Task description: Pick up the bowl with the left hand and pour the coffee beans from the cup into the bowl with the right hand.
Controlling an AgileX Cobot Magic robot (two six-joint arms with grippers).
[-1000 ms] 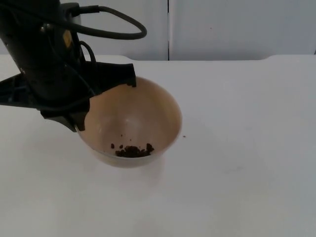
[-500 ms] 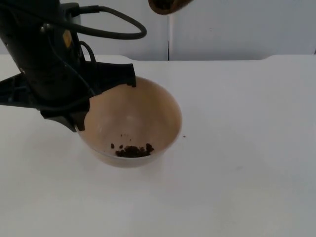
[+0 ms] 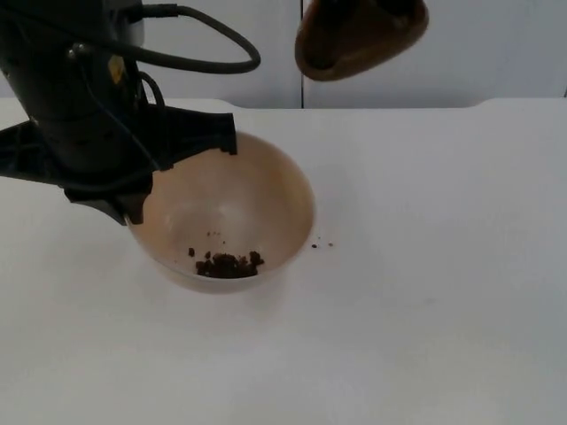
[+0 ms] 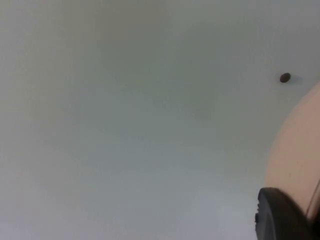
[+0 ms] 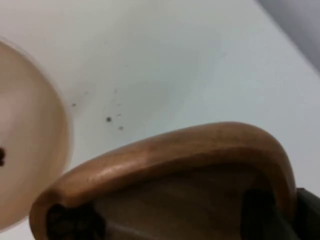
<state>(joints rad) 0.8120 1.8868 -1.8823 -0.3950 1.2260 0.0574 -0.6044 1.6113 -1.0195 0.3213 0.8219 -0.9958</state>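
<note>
Nearest, one beige bowl [image 3: 226,217] is held left of centre above the white desk [image 3: 425,292], one small heap of coffee beans [image 3: 227,264] inside, two loose beans [image 3: 319,244] beside it. Left gripper [image 3: 182,177] fingers pinch its rim. Farther, right gripper [image 5: 280,215] fingers clamp one tilted wooden cup [image 3: 359,37].

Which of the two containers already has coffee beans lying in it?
The pale beige bowl, gripped at its rim by the left gripper; beans lie at its bottom. The brown wooden cup hangs above.
</note>
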